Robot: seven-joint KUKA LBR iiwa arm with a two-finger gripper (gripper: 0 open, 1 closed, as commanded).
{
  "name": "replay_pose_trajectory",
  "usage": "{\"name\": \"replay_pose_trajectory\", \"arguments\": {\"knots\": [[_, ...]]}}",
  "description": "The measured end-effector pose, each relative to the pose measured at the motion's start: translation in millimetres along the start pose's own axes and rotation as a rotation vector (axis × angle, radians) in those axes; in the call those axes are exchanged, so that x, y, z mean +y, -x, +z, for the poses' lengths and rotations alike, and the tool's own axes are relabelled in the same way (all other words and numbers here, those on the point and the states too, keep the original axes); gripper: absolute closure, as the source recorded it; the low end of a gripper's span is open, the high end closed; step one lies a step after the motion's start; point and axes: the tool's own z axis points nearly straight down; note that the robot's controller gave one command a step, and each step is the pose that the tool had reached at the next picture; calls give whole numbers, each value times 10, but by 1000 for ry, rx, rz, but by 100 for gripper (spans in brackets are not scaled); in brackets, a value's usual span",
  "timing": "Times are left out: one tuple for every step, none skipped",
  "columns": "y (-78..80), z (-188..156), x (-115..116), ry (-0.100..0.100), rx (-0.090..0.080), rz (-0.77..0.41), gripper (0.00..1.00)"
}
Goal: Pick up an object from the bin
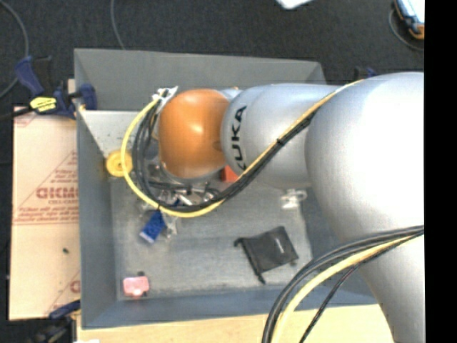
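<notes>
Orange cover (189,131) and cables (132,143) bury the gripper (170,194), so I can't tell if it's open or holding anything. A small blue block (152,227) lies just beside it, toward the left wall of the bin (96,249). Also: yellow piece (114,165) against that wall, pink piece (136,286) by the near-left corner, black flat thing (270,250) toward the near edge (the arm (285,131) reads KUKA).

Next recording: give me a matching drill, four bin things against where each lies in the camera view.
Things:
1 yellow piece
2 blue piece
3 pink block
4 black flat piece

Places:
A lower left corner of the bin
B lower part of the floor, right of centre
C at the left wall, level with the orange cover
D just below the orange cover, towards the left

Pairs: 1-C; 2-D; 3-A; 4-B
</notes>
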Motion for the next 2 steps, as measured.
{"name": "replay_pose_trajectory", "arguments": {"knots": [[-11, -41, 7, 2, 1, 1, 100], [-14, -207, 7, 1, 2, 2, 100]]}}
